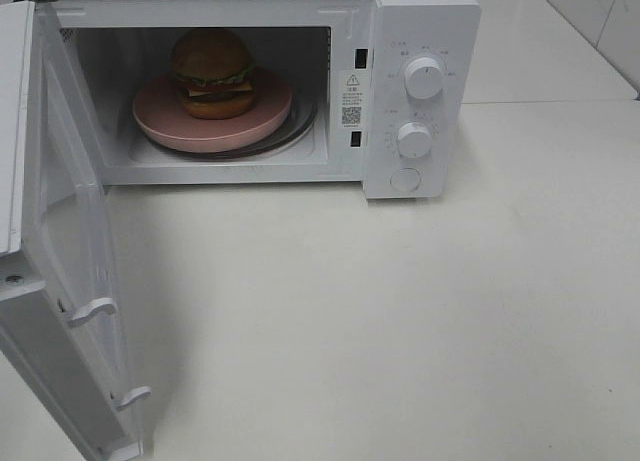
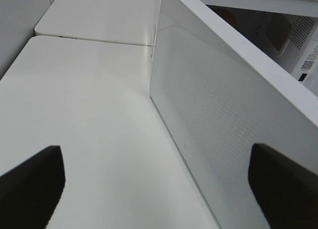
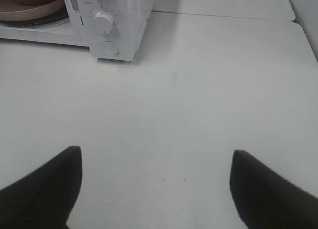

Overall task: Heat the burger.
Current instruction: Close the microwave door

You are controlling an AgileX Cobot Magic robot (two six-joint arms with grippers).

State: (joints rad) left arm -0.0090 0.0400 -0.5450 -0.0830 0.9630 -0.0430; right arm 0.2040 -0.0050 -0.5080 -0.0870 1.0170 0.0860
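Two claws were caught only by the wrist cameras. The left claw was spread wide and empty. The open door of the microwave was found just ahead of it, standing upright on the white table. The door's dotted outer face was turned toward this claw, and one of the fingers was seen in front of that face. Whether that finger touched the door could not be told.

The right claw was likewise spread and empty, held above the table. The microwave was set well ahead of it and off to one side. The lower knob and the round button were turned toward that claw.

The burger was seated on a pink plate inside the microwave's chamber, well apart from both claws. From the left claw it was placed beyond the open door. From the right claw it was far ahead, and only a sliver of it was caught by that wrist camera.
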